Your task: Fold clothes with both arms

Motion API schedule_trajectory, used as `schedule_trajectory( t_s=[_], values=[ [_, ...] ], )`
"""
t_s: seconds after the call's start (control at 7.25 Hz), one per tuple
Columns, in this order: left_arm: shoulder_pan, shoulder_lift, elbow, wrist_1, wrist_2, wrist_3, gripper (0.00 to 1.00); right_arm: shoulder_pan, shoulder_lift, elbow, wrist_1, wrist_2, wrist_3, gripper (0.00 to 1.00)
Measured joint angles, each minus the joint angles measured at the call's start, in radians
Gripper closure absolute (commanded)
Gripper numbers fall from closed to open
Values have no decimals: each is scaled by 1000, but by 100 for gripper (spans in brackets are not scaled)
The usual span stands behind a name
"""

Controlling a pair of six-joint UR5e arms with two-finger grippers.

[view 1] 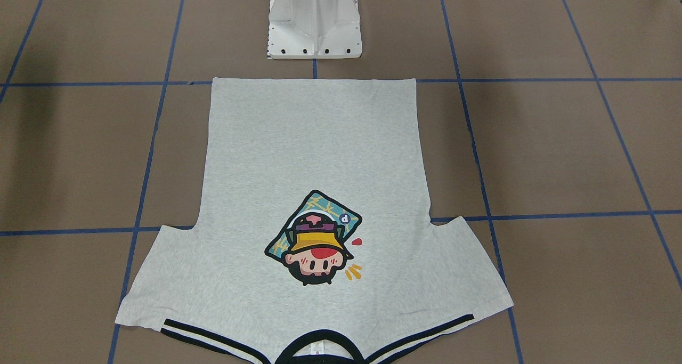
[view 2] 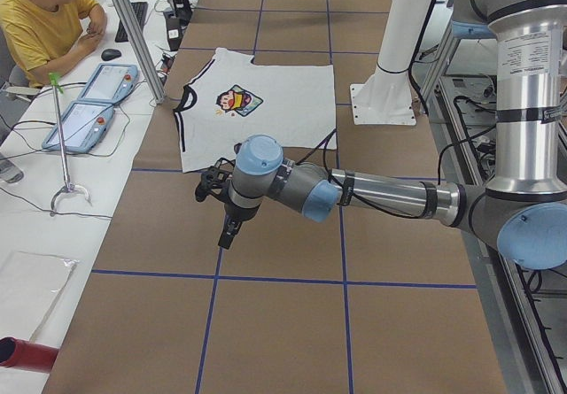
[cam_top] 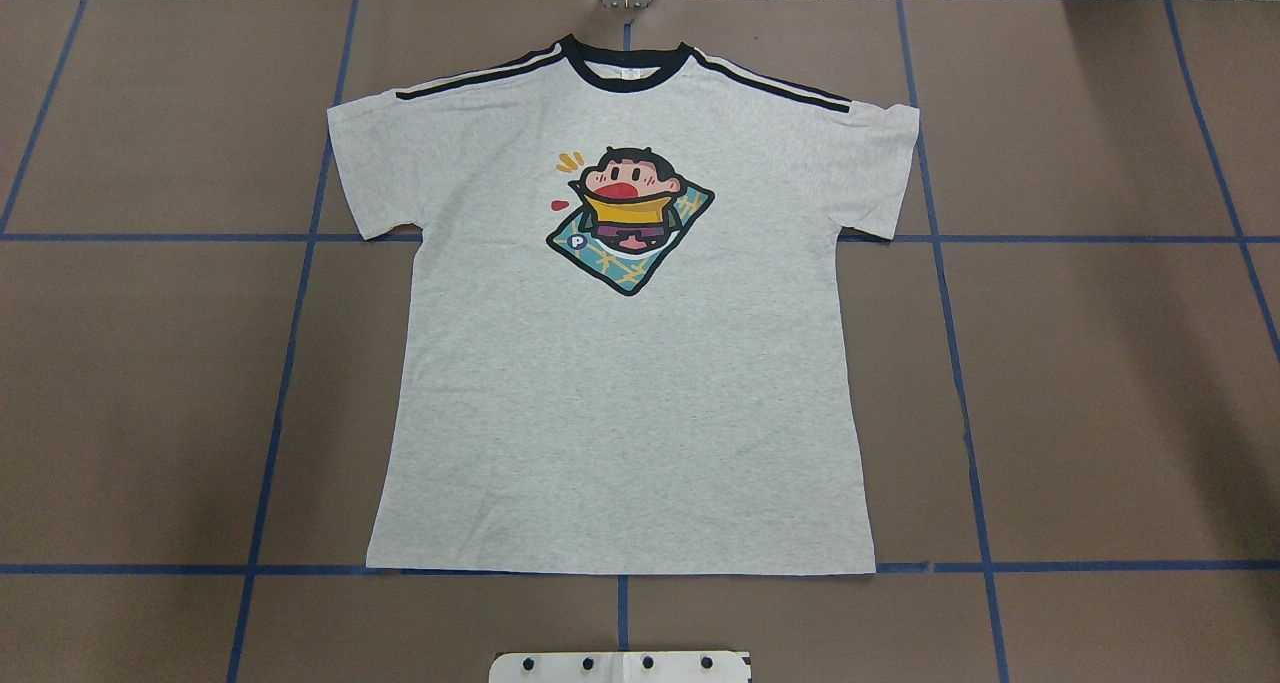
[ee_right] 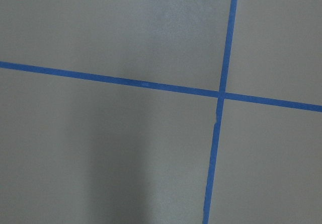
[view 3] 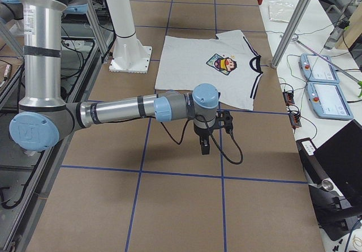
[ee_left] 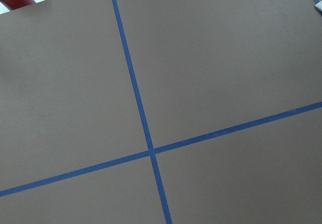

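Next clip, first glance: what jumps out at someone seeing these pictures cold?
The grey T-shirt lies flat and unfolded in the middle of the table, collar away from the robot, with a colourful cartoon print on its chest. Next come the left arm and the right arm, each stretched over bare brown table on its own side, clear of the cloth.

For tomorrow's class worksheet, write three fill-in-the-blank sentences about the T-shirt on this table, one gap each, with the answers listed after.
1. The T-shirt lies spread flat with its cartoon print facing ____.
2. Its collar is coloured ____.
3. The tape lines crossing the table are ____.
Missing words: up; black; blue.
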Motion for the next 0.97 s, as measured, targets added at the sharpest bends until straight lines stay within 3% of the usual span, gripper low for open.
schedule_trajectory(
  t_s=[0.55, 0.97],
  values=[
    [44, -2, 0, -4, -23, -3, 0, -60, 56, -24, 30, -7, 3, 0],
    [50, -2, -6, -10, -33, -6, 0, -142, 281, -246, 94, -9, 44, 0]
  ],
)
